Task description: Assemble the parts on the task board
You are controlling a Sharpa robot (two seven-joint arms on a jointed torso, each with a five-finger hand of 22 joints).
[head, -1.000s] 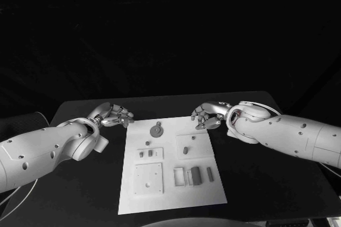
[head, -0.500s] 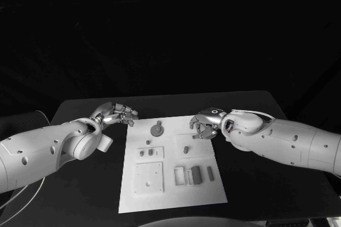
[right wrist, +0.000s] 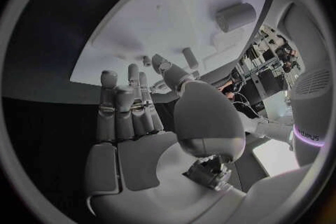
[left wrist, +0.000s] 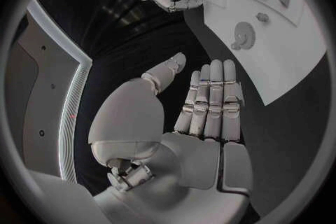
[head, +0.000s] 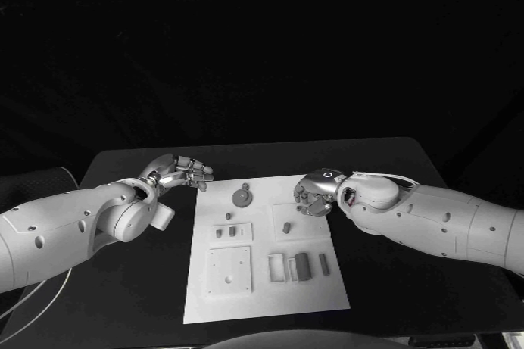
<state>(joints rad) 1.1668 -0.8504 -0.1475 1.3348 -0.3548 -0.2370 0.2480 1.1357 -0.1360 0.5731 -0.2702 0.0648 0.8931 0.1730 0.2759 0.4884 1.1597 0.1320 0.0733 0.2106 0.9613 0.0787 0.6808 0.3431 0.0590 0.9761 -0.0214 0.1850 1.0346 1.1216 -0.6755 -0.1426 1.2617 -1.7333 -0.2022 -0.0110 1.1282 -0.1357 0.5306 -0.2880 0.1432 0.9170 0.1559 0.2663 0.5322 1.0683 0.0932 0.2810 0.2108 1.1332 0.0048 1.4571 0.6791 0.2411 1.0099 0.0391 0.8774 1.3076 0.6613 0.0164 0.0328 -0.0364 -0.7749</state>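
The right hand (head: 316, 191) has moved in over the task board (head: 266, 288).

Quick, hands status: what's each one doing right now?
Left hand: open, fingers straight, holding nothing.
Right hand: open, empty, over the task board.

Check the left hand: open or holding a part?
Open. In the left wrist view the left hand has its fingers stretched out straight with a bare palm, hovering over the black table beside the task board.
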